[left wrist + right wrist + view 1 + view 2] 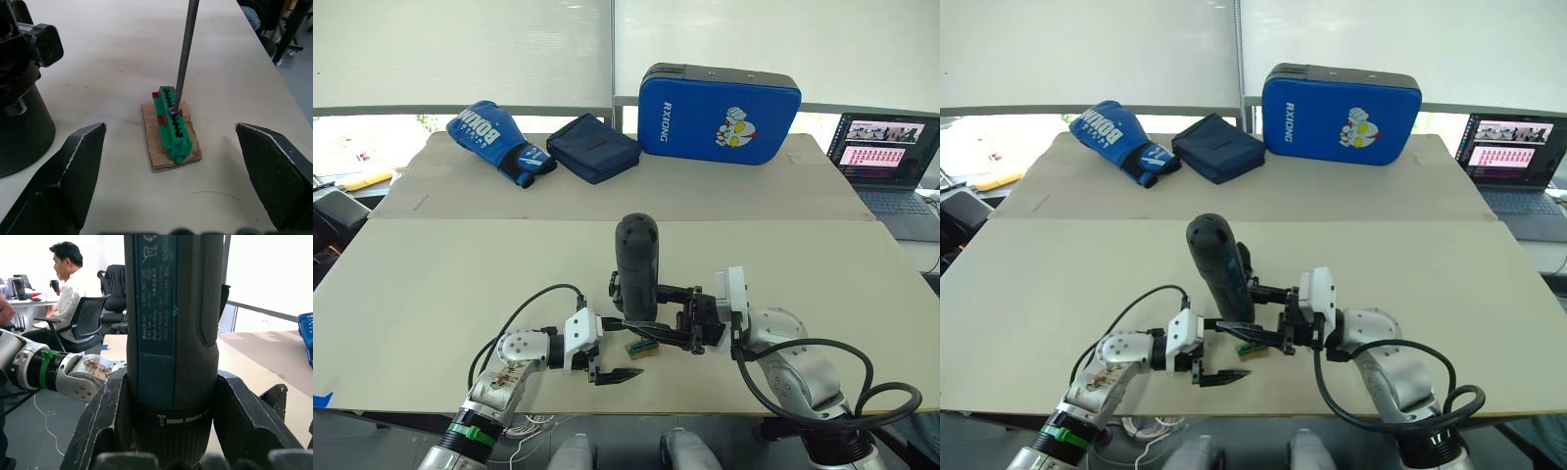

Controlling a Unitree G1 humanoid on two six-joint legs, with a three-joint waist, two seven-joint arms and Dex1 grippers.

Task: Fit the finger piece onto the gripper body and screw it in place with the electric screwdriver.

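One screw being picked from green screw block (172, 119) with electric screwdriver (637, 259), clamped in right end effector (680, 328); left end effector (171, 196) released beside block; fitting undone.

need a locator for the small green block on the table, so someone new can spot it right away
Start at the near edge of the big beige table, in the gap between the left gripper and the right gripper. There lies the green block, a toothed plastic strip with red tabs on a tan cardboard scrap. The electric screwdriver stands over it, bit tip on the strip; it is the only green thing there.
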